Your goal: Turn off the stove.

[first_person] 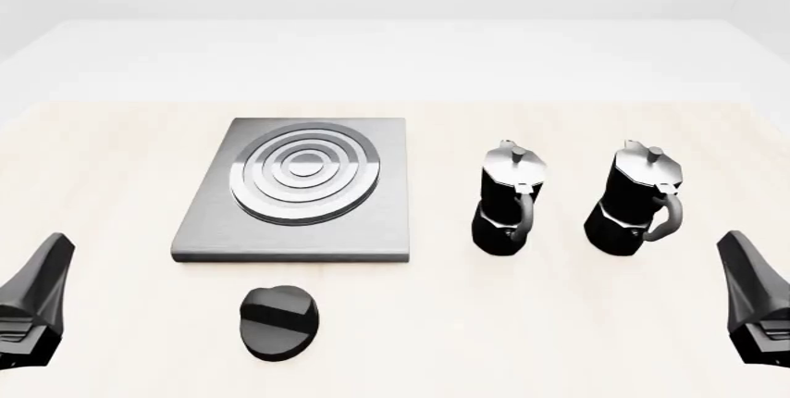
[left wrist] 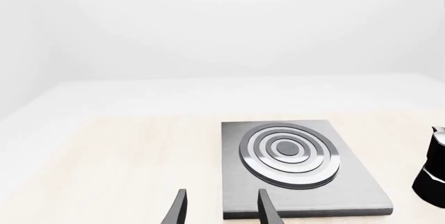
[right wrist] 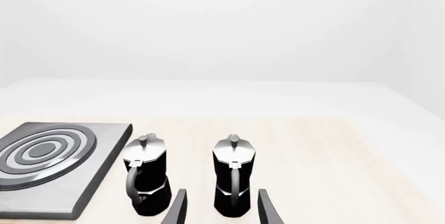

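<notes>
The stove (first_person: 296, 190) is a flat square brushed-steel plate with raised concentric rings, lying left of centre on the table. Its small round black knob (first_person: 279, 321) with a ridge lies apart, just in front of the plate. The plate also shows in the left wrist view (left wrist: 292, 156) and in the right wrist view (right wrist: 41, 156); the knob is out of view in both. My left gripper (first_person: 52, 254) is open and empty at the near left, well left of the knob. Its fingers (left wrist: 268, 211) stand apart. My right gripper (first_person: 734, 250) is open and empty at the near right.
Two black-and-silver moka pots (first_person: 508, 199) (first_person: 638, 199) stand upright side by side right of the stove. In the right wrist view they (right wrist: 147, 179) (right wrist: 233, 179) stand just beyond the fingers. One pot's edge (left wrist: 434, 177) shows in the left wrist view.
</notes>
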You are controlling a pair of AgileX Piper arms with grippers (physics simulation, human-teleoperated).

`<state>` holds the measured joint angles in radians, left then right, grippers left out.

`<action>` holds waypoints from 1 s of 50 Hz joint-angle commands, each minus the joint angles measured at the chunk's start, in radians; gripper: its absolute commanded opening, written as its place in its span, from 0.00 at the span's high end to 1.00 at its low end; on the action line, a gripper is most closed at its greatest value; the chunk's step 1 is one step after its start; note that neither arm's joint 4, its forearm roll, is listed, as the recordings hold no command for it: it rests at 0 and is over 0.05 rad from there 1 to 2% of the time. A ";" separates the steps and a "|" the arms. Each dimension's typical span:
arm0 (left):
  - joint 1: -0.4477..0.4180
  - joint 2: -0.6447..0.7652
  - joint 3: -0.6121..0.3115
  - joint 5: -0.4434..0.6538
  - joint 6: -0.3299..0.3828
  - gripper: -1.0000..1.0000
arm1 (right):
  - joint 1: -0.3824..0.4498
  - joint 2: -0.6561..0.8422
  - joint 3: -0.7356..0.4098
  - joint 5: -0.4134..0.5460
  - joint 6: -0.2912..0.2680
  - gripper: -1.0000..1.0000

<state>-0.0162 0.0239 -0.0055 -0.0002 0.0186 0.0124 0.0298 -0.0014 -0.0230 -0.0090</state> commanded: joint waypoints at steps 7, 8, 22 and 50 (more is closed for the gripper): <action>-0.064 0.228 -0.121 -0.035 -0.046 0.00 | 0.015 0.010 0.001 -0.005 0.001 0.00; -0.064 0.227 -0.121 -0.034 -0.046 0.00 | 0.015 0.010 0.001 -0.005 0.001 0.00; -0.144 0.428 -0.303 0.121 0.019 0.00 | 0.020 0.005 0.001 -0.002 0.008 0.00; -0.336 0.677 -0.457 0.504 0.262 0.00 | 0.046 0.033 0.001 -0.022 0.011 0.00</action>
<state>-0.2857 0.6113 -0.4353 0.3937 0.2130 0.0488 0.0567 -0.0004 -0.0408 -0.0010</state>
